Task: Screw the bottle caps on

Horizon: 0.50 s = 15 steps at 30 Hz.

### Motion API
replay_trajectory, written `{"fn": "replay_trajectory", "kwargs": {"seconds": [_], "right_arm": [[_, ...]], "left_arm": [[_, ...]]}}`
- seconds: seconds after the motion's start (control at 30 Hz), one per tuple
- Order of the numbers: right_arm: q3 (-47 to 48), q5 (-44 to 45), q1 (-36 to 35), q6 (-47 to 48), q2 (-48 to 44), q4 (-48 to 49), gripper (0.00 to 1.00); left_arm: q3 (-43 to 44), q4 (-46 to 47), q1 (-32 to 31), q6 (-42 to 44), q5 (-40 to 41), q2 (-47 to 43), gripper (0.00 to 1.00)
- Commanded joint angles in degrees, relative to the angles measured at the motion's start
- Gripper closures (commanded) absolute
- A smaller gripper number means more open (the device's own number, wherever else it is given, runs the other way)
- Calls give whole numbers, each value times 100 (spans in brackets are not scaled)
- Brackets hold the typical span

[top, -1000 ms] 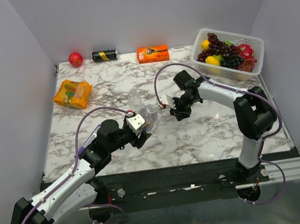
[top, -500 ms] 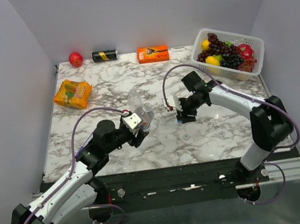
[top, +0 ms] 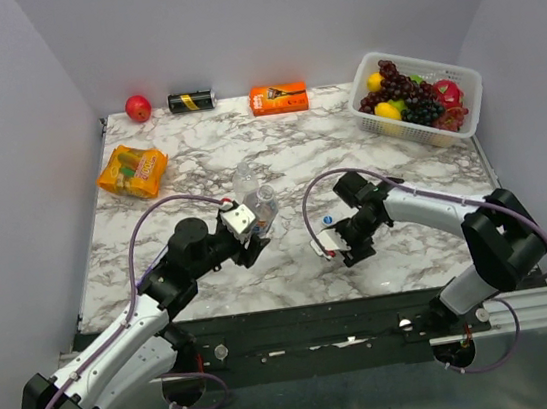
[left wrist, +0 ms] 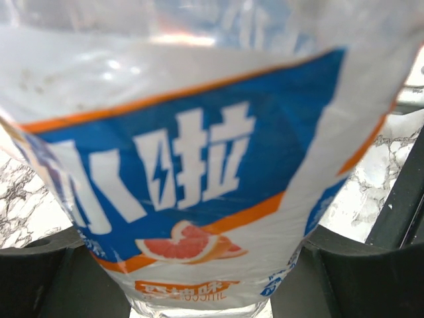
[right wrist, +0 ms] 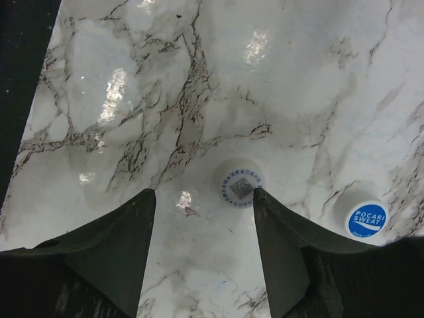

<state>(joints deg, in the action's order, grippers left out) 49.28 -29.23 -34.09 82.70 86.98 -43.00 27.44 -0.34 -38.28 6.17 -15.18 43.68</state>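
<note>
The left tool (left wrist: 199, 255) is clenched on a clear plastic bottle with a blue-and-orange label (left wrist: 199, 172), left of centre on the white marble counter (top: 198, 164). Whether its base rests on the counter I cannot tell. A second clear plastic bottle (top: 244, 180) stands just beside it at 11 o'clock.

The right tool (right wrist: 203, 195) is released, its jaws spread and low over the counter, at about 4 o'clock from the held bottle. In the right wrist view a small whitish round plastic cap (right wrist: 240, 185) with a printed code on top lies flat between the jaws. It sits close against the finger (right wrist: 278, 252) on the 3 o'clock side. A bluish round plastic cap (right wrist: 366, 220) lies outside the jaws, at 4 o'clock from the whitish one.

The step in hand looks like picking up the whitish cap. To do it well:
- Shift the right tool toward 3 o'clock so the cap sits midway between the jaws.
- Sink until the pads flank the cap's rim.
- Close gently and evenly, because a one-sided push would probably skid so light a cap across the marble.
- Keep the cap level for threading.
</note>
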Motion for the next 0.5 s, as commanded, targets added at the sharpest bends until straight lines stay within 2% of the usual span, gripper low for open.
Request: {"fn": "replay_trajectory", "kwargs": {"seconds": [0.0, 0.23, 0.47], "right_arm": [[310, 5, -54, 45, 310, 178, 32], [548, -21, -124, -104, 583, 108, 39], [636, -21, -186, -131, 724, -50, 53]], "left_arm": [[104, 139, 58, -64, -108, 0, 100], [68, 139, 75, -64, -143, 9, 100], [-11, 183, 84, -64, -170, 9, 100]]}}
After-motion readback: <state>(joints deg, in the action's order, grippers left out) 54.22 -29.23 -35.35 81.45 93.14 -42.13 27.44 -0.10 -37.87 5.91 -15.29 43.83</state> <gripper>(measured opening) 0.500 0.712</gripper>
